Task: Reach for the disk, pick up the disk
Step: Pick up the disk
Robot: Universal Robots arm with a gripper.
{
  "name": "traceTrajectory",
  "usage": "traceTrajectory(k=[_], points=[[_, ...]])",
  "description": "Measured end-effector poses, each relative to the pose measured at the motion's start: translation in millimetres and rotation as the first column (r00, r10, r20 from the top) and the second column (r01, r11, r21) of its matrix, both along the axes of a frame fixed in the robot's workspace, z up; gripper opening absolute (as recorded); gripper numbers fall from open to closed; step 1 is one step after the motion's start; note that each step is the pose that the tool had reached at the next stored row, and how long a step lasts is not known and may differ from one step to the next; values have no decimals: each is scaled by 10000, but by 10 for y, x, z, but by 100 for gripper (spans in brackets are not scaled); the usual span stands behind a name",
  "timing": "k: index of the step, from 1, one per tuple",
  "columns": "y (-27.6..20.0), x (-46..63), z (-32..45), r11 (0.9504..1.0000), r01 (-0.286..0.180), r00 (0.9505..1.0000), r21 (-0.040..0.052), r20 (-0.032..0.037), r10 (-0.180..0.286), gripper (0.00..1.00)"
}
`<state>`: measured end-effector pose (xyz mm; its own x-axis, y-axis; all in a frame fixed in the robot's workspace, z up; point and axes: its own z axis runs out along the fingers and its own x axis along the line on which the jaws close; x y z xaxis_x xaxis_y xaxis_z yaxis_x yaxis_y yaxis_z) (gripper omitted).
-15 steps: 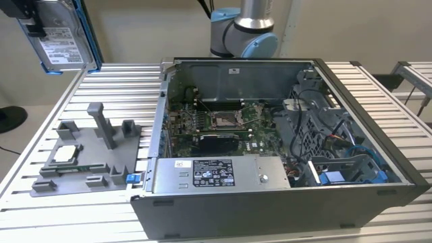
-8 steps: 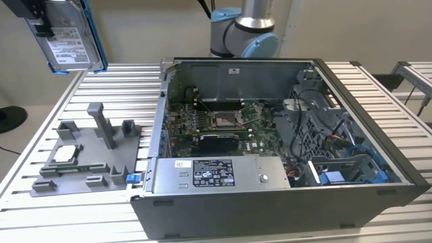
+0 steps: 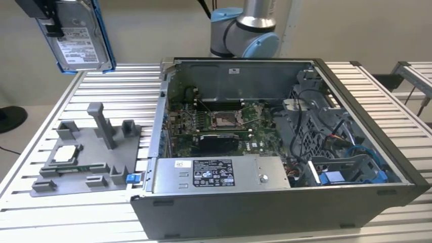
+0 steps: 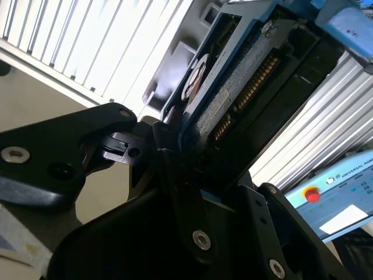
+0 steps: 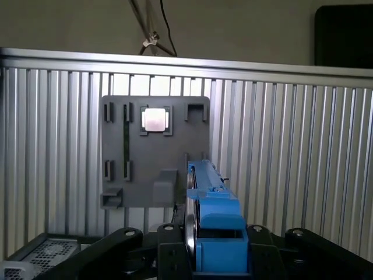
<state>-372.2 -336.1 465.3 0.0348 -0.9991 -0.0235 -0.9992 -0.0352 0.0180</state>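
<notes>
The exterior view looks down at a slant over the slatted desk [image 3: 378, 91] and open computer case [image 3: 270, 212] from middle range. The first wrist view faces down from well above on the grey fixture plate [image 5: 151, 169], which the exterior view also takes in. The second wrist view sits tight against the disk [image 4: 233, 87]

pretty clearly a robotics lab, ribbed aluminium slat table [image 3: 101, 86], opened grey metal computer case [image 3: 270, 212], silver-and-blue robot arm [image 3: 253, 25] behind it
</notes>
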Motion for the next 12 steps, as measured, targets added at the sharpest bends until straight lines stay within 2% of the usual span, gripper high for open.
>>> traceTrajectory(k=[12], points=[[0, 248, 0, 10000, 0, 10000, 0, -1, 0, 0]])
